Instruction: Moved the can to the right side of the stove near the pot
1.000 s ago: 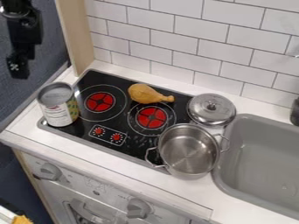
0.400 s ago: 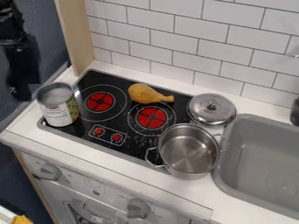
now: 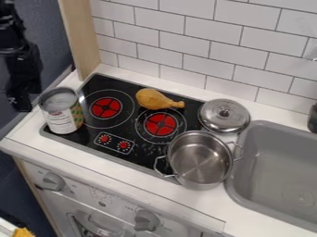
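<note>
A black two-finger gripper hangs beyond the left edge of a black stove, near an upright metal can but apart from it; whether the gripper is parted or closed cannot be told. The can stands at the stove's front left corner. A steel pot sits at the front right corner, a metal lid by the back right corner, and a toy drumstick near the back edge.
</note>
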Robot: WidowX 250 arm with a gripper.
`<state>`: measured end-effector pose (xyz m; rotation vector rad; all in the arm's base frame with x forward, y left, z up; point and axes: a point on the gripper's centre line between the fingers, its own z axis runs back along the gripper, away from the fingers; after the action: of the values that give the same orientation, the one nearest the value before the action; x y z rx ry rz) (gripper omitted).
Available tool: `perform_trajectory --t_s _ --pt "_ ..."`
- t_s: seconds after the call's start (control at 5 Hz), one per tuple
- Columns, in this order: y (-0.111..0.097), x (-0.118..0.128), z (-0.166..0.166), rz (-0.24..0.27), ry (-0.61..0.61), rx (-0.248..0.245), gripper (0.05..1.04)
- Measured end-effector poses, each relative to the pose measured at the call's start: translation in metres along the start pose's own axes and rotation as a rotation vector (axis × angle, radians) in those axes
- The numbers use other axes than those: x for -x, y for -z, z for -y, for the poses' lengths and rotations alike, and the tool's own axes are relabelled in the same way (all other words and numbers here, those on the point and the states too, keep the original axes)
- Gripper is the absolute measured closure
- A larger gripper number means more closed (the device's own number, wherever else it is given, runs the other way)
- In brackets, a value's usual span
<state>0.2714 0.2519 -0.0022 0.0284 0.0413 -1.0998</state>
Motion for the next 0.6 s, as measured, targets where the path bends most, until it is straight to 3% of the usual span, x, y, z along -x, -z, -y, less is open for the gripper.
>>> perform_trajectory --t_s 0.4,0.6 --pt "0.017 -0.025 0.015 0.004 0.034 0.032 0.083" --pt "0.009 -0.042 0.015 -0.015 0.055 0.009 0.083"
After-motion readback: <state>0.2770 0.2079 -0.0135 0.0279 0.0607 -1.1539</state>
